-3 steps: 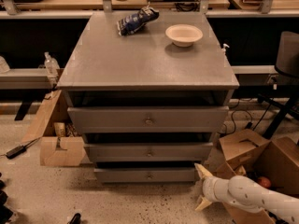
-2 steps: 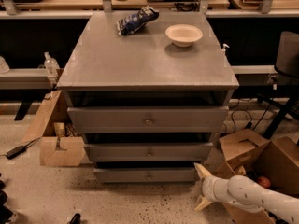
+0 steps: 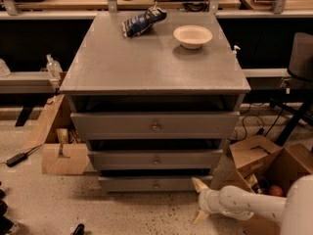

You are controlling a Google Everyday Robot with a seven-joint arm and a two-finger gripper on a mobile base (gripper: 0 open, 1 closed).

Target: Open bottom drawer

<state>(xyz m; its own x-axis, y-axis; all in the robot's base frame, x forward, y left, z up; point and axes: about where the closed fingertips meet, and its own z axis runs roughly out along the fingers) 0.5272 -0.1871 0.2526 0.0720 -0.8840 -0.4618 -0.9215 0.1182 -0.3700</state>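
Observation:
The grey cabinet [image 3: 154, 62] stands in the middle with three drawers stepped out. The bottom drawer [image 3: 127, 183] is the lowest and narrowest front, with a small round knob [image 3: 156, 184] at its centre. Above it are the middle drawer [image 3: 122, 159] and the top drawer [image 3: 112, 126]. My gripper [image 3: 199, 200] is low at the front right, just in front of the bottom drawer's right end and apart from the knob. Its two pale fingers [image 3: 198, 184] are spread apart, open and empty. The white arm runs off to the lower right.
A white bowl [image 3: 192, 35] and a blue chip bag [image 3: 143, 20] lie on the cabinet top. Open cardboard boxes [image 3: 266, 163] stand on the floor at right, another cardboard box [image 3: 61, 155] at left. A bottle [image 3: 53, 66] and a bench stand at left.

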